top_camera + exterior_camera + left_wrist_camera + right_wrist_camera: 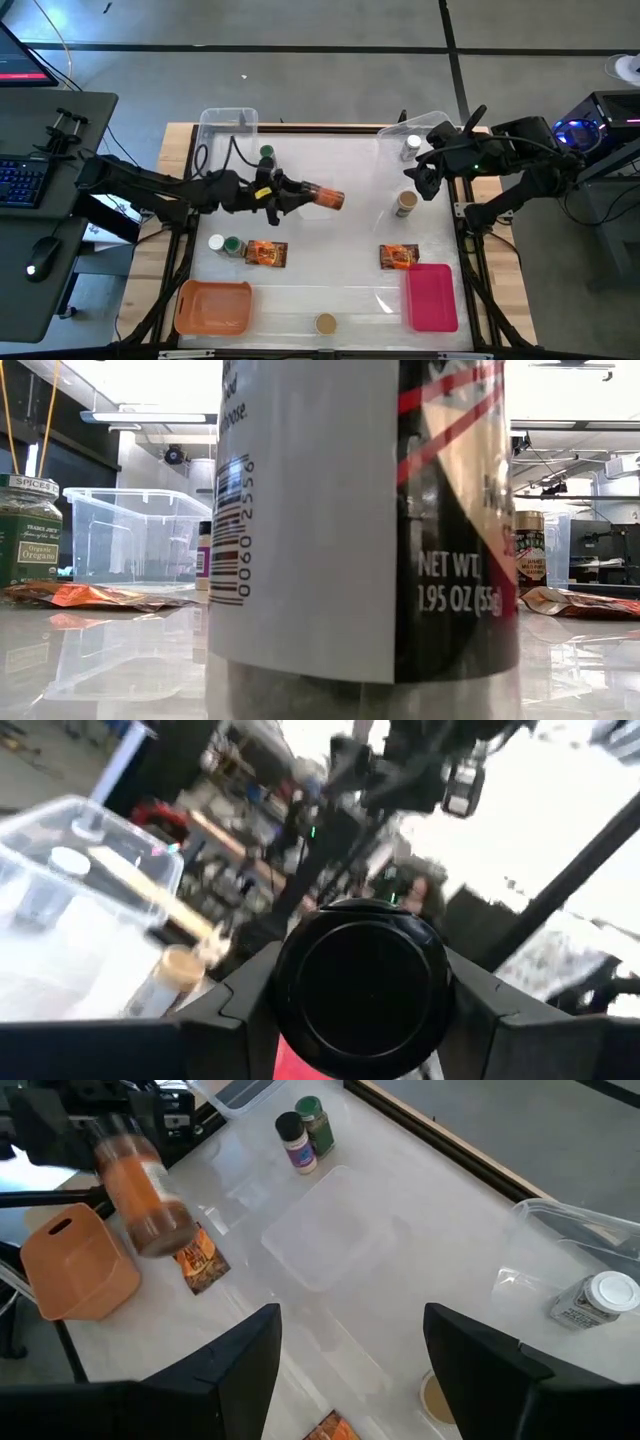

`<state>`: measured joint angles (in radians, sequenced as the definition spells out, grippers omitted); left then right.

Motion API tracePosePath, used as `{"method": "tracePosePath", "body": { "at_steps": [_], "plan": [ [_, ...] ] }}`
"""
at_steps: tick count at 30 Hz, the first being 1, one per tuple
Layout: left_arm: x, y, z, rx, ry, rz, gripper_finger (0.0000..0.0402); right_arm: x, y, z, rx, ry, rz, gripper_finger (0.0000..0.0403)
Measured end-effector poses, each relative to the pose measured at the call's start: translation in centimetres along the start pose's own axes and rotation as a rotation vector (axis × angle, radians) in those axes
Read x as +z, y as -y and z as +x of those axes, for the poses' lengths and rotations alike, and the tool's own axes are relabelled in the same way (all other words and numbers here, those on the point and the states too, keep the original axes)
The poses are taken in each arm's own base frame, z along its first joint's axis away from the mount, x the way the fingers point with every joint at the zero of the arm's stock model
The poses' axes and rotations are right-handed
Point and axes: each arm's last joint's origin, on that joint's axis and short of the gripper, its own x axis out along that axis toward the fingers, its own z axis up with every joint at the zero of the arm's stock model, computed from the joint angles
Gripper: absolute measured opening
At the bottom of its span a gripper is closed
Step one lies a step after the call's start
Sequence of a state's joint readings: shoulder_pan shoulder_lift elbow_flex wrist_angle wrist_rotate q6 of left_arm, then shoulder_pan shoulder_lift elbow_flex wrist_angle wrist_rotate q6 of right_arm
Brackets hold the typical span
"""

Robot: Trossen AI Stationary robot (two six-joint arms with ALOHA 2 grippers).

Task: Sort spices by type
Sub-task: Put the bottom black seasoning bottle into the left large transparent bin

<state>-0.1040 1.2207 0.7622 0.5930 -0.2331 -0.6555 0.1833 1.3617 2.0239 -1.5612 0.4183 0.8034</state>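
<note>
My left gripper (283, 192) is over the table's middle, shut on an orange-brown spice jar (325, 197) with a dark lid. The right wrist view shows this jar (145, 1192) blurred. My right gripper (425, 181) hangs open near the right tub, well above a tan-lid jar (405, 203) standing on its base. A white-lid jar (412, 147) stands in the right tub. A green-lid jar (266, 155) and a dark-lid jar (293, 1140) stand together at the far left. White-lid (216, 243) and green-lid (233, 246) jars stand beside a foil packet (266, 254). A second packet (398, 257) lies on the right. My left gripper pinches the orange-brown jar at its dark-lid end (362, 988), one finger (240, 1010) on each side of the lid. The fingers come level from the table's left. The jar lies about level, lifted clear, its other end pointing toward the table's right.
Clear tubs sit at the far left (228, 125) and far right (430, 128). A clear lid (330, 1240) lies flat mid-table. An orange tray (213, 307) and a pink tray (432, 297) sit near the front edge. Another tan-lid jar (326, 323) fills the low view (360, 540).
</note>
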Motion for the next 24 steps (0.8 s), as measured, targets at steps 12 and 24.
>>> {"method": "tracePosePath", "body": {
  "at_steps": [12, 24],
  "plan": [
    [3.3, -2.7, 0.7, 0.203, 0.274, -0.829, 0.0167, 0.0, 0.0, 0.0, -0.005, 0.007, 0.056, 0.0240],
    [4.5, -1.7, 0.9, 0.063, 0.235, -0.495, 0.0167, 0.0, 0.0, 0.0, 0.000, 0.000, 0.087, 0.0240]
  ]
}}
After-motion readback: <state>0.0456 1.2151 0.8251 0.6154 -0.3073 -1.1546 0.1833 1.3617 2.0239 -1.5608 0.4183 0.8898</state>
